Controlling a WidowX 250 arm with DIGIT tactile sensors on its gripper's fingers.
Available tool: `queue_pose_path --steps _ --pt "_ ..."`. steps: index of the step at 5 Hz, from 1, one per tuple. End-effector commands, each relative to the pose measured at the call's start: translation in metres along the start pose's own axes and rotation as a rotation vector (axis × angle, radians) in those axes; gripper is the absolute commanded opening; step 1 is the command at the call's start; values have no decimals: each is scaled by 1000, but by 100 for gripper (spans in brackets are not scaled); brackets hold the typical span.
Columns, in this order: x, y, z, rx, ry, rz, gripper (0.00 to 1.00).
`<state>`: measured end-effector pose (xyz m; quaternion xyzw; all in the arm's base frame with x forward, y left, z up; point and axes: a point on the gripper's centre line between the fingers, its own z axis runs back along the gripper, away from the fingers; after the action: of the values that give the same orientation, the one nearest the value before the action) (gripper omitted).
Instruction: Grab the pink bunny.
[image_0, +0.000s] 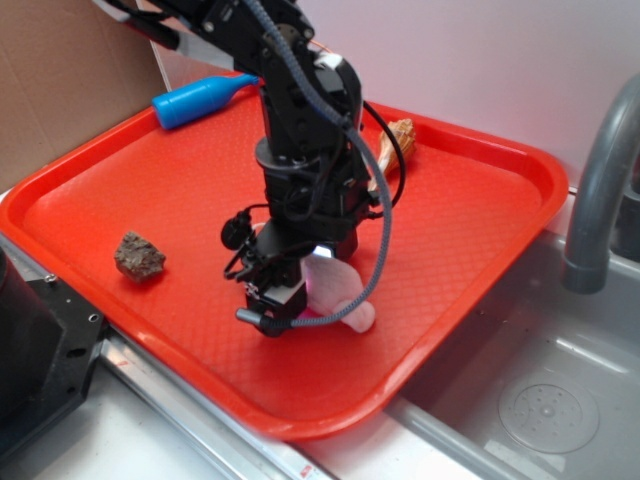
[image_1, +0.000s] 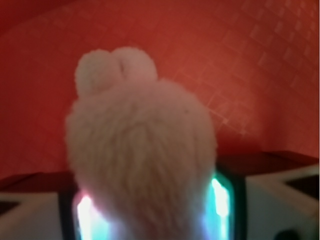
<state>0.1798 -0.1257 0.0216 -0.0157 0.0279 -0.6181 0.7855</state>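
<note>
The pink bunny (image_0: 337, 291) is a pale fuzzy plush lying near the front of the red tray (image_0: 470, 210). My gripper (image_0: 296, 306) reaches down onto it, close to the tray floor. In the wrist view the pink bunny (image_1: 142, 145) fills the whole space between my two fingers. The glowing pads (image_1: 220, 200) press against both of its sides, and its ears point away from me. The gripper (image_1: 152, 220) is shut on the bunny.
A tan seashell (image_0: 401, 138) lies at the tray's back, behind the arm. At the back left rim is a blue bottle-shaped object (image_0: 200, 98). A brown rock (image_0: 139, 255) sits on the left. A metal sink (image_0: 540, 400) and faucet (image_0: 598, 190) are to the right.
</note>
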Motion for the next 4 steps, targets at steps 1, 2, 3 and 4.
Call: queue_pose_path --steps 1,2,3,4 --pt "-18 -7 97 85 -55 430 0" --pt "-38 -14 147 39 17 679 0" --pt "-55 -19 155 -40 40 926 0" --pt "-88 -27 153 -114 27 1171 0"
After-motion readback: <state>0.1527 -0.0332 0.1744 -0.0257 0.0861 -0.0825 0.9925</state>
